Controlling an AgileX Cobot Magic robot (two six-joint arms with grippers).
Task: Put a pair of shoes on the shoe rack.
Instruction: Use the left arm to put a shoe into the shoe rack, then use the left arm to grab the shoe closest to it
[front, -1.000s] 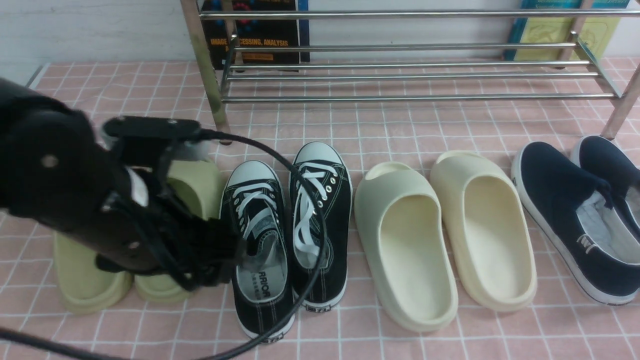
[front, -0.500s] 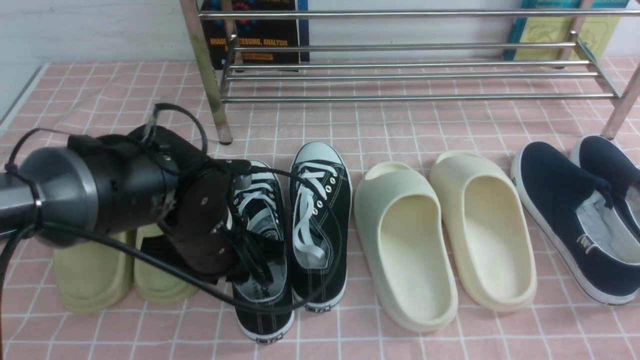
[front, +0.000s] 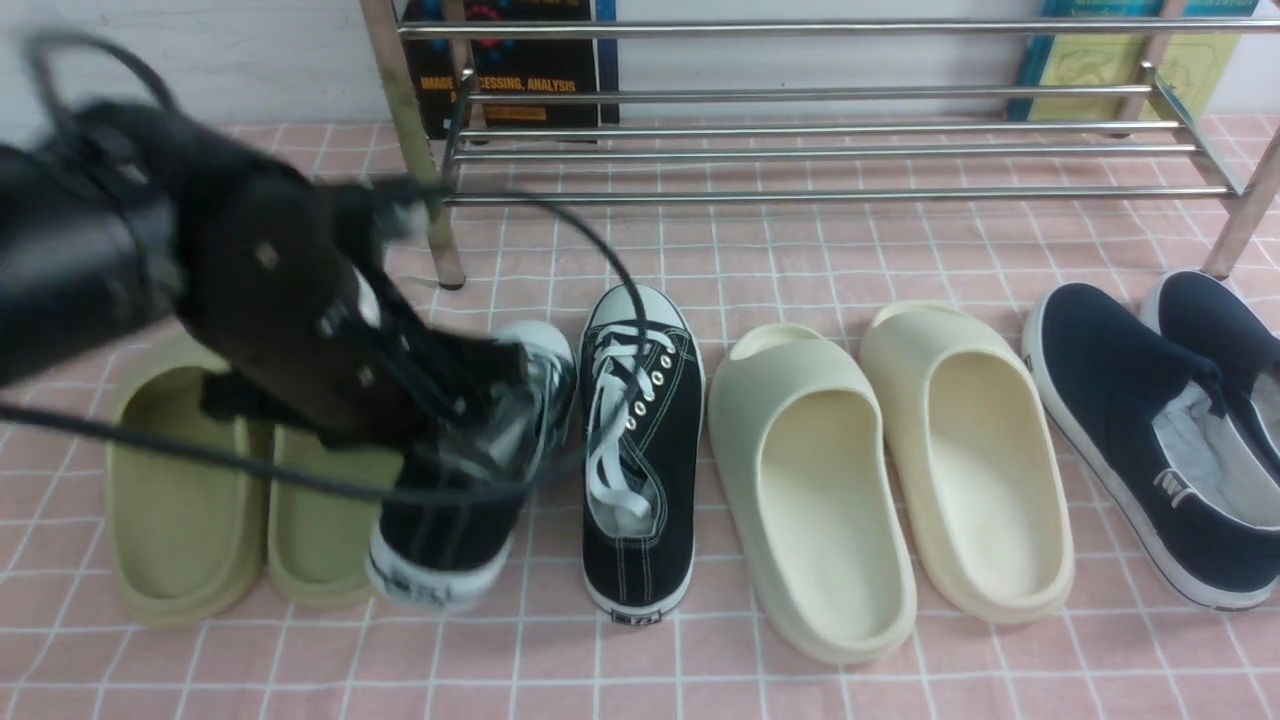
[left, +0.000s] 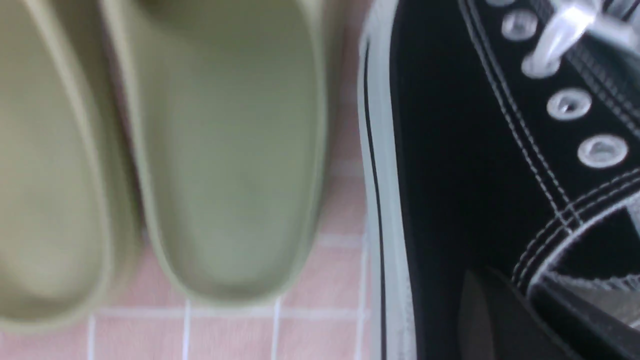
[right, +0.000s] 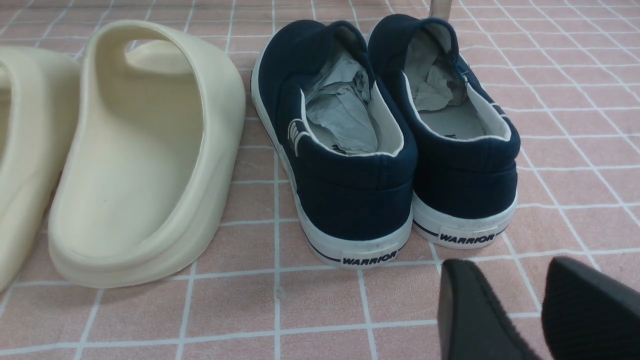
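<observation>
Two black canvas sneakers with white laces. One sneaker (front: 640, 450) lies on the pink checked cloth. My left gripper (front: 495, 405) is shut on the side wall of the other sneaker (front: 440, 540) and holds it off the cloth, blurred and tilted, with its heel high. In the left wrist view one finger (left: 482, 315) is outside this sneaker (left: 450, 150) and the other is inside its opening. The chrome shoe rack (front: 820, 150) stands at the back with bare bars. My right gripper (right: 505, 272) is open and empty above the cloth, on the near side of the navy shoes.
Two green slides (front: 180, 480) lie left of the held sneaker, also in the left wrist view (left: 225, 150). Two cream slides (front: 810, 480) and two navy slip-ons (front: 1130, 440) lie to the right. Books lean behind the rack.
My left gripper has closed on the left sneaker and lifted it off the cloth, its heel swung left towards the green slides. The other sneaker has stayed in place.
</observation>
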